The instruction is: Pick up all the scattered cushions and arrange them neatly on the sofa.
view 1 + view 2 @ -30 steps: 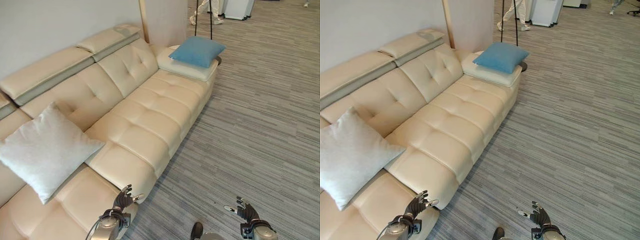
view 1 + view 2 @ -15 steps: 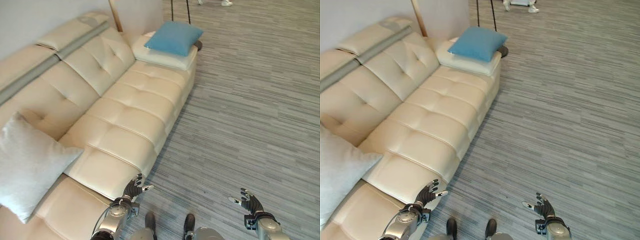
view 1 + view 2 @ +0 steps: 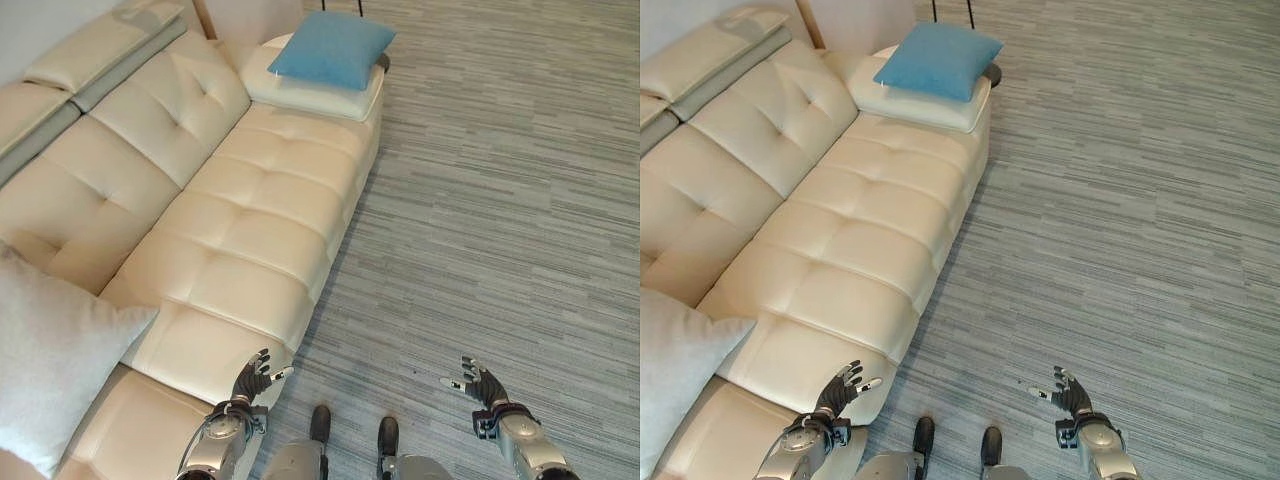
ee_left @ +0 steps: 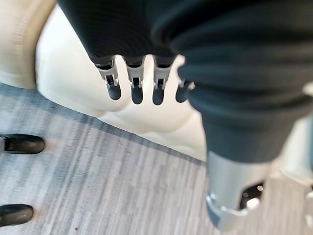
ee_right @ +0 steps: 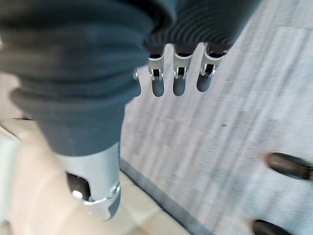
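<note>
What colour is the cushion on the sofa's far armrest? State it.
Blue; the cushion shows best in the right eye view, on the sofa.

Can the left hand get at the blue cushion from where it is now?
Probably not. The open left hand hangs by the sofa's near front edge; the blue cushion lies on the far armrest, apparently beyond arm's reach without walking closer.

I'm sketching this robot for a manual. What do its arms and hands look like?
Both arms are silver-grey metal. The left hand and right hand match: slim silver fingers with dark rounded tips, a separate thumb, and a dark ribbed cover over the back of hand and wrist.
</note>
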